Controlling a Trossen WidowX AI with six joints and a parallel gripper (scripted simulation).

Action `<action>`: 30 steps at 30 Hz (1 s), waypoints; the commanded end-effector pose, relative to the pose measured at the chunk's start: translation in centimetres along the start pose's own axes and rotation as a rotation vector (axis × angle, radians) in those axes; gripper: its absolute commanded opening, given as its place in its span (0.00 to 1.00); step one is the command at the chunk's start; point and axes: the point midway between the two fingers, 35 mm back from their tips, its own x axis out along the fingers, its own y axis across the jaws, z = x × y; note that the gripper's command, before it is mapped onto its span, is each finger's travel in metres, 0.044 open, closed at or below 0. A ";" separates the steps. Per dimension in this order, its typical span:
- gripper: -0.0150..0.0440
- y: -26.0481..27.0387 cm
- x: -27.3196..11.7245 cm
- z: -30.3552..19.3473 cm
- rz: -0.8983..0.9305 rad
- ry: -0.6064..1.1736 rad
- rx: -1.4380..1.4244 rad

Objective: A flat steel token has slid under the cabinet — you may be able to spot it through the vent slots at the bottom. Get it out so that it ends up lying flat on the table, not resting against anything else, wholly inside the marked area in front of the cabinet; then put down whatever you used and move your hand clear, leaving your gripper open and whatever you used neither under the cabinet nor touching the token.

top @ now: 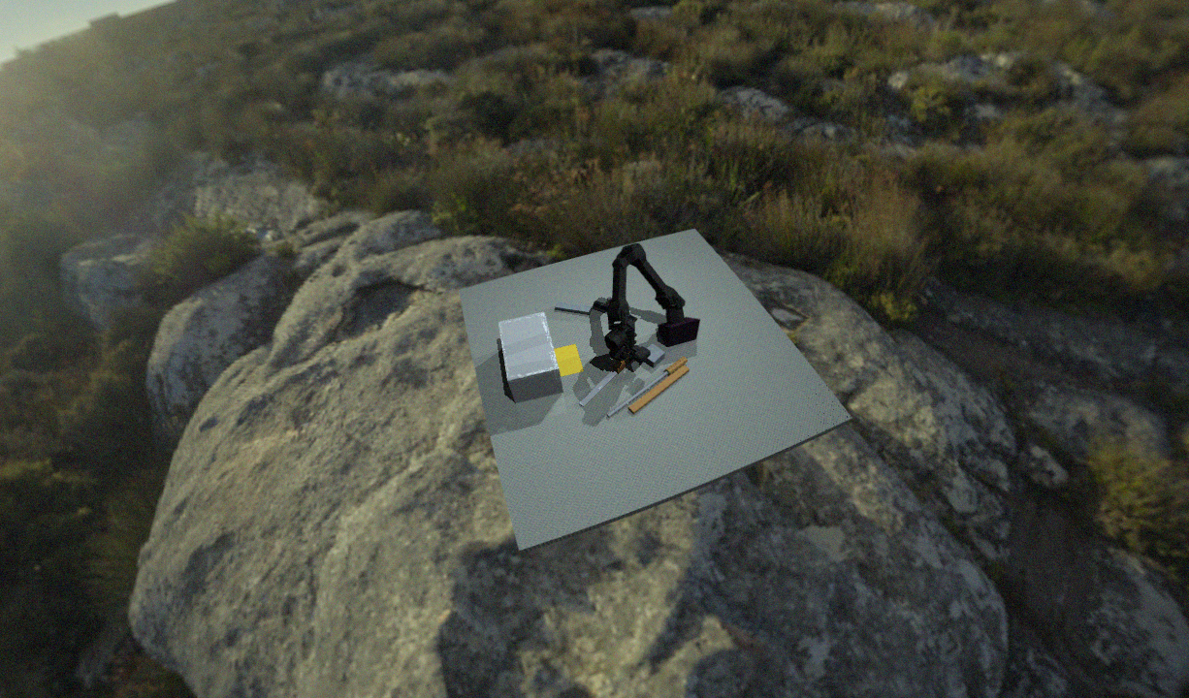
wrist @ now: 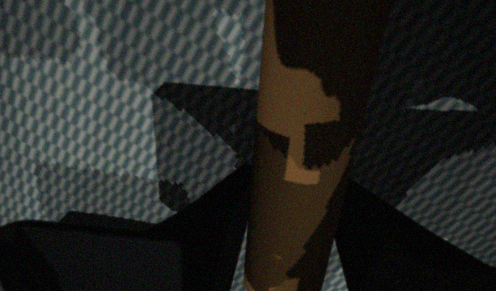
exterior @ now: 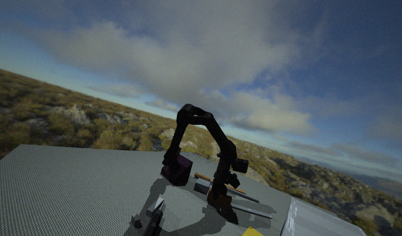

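The hand [top: 621,365] [exterior: 219,197] [wrist: 290,179] grips a smooth orange-brown handle [top: 623,367] [exterior: 225,200] [wrist: 292,214].

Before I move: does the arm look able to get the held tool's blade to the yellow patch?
Probably yes: the gripper is shut on the handle, and nothing visible stands between the blade and the yellow patch.

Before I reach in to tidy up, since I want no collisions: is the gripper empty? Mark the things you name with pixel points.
No, the gripper [wrist: 290,179] is closed around an orange-brown handle [wrist: 288,218].
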 end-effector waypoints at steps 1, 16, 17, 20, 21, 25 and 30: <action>0.25 -0.8 0.0 -0.2 -0.006 -0.002 0.008; 0.25 -2.2 0.0 -0.6 -0.006 -0.001 0.008; 0.25 -2.3 0.0 -0.6 -0.006 -0.001 0.008; 0.25 -2.7 0.0 -0.7 -0.007 -0.001 0.008; 0.25 -2.9 0.0 -0.8 -0.007 -0.001 0.008; 0.25 -2.8 0.0 -0.8 -0.007 -0.001 0.008; 0.25 -3.2 0.0 -1.1 -0.007 -0.001 0.007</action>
